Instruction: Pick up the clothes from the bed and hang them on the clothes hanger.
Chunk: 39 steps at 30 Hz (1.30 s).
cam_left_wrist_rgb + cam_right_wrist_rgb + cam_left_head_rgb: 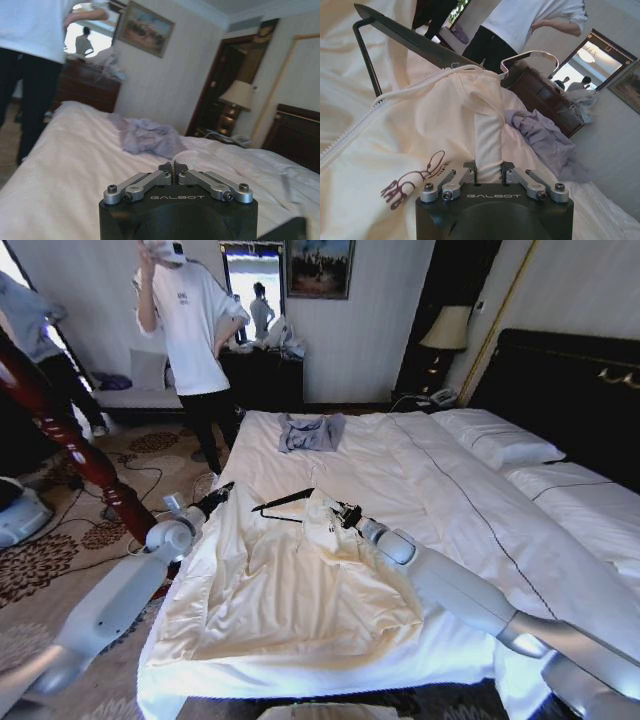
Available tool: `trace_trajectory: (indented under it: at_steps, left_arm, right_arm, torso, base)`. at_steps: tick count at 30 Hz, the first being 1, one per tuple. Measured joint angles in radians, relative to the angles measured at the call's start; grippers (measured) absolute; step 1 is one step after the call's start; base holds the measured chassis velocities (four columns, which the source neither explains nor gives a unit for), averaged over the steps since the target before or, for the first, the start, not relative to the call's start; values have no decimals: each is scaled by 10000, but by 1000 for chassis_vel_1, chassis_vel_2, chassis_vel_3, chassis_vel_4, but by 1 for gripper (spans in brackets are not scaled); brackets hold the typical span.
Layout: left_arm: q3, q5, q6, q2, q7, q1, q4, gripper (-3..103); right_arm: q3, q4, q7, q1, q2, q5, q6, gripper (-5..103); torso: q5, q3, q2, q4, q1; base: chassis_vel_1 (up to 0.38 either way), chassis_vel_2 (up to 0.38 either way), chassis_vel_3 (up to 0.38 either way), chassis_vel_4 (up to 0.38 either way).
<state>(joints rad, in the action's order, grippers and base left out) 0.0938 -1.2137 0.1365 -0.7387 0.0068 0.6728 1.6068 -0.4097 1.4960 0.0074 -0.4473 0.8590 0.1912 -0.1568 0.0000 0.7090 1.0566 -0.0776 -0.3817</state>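
On the bed [450, 500], the right end effector [489, 172] pinches the clothes [290, 590].

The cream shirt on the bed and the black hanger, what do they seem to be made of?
The cream shirt looks like thin, soft matte cloth: it folds and wrinkles loosely. The thin black triangular hanger keeps straight, rigid bars with a dull sheen, probably metal or hard plastic; which of the two is unclear.

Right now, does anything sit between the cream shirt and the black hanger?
Nothing visible does. The hanger is held above the bed with one end tucked into the shirt, whose collar the right gripper pinches. The grey-blue garment lies farther up the bed.
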Motion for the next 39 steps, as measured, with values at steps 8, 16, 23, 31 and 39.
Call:
trace_trajectory:
  at_steps: [8,16,23,31,39]
  left_arm:
    - [-74,145,3,233,-122,205,991,1]
    - [-455,341,97,270,-262,162,2126,1]
    - [-617,709,125,428,-278,554,2940,1]
    - [-906,1098,112,613,-253,807,3387,1]
    - [-993,1232,78,600,-162,832,3521,1]
  right_arm:
    - [-111,-84,-27,39,69,-59,-1,22]
    - [-321,-51,-7,256,195,6,-175,22]
    - [-392,-58,18,434,310,113,-279,22]
    - [-327,218,158,527,495,423,-468,22]
    - [116,1113,359,541,501,303,-610,22]
  torso:
    - [0,2,0,-2,0]
    - [0,2,0,-4,-1]
    - [-1,1,0,0,-1]
    - [0,1,0,-2,-1]
    - [-2,1,0,0,-1]
  base:
    - [0,0,0,0]
    - [0,0,0,0]
    - [0,0,0,0]
    - [0,0,0,0]
    - [0,0,0,0]
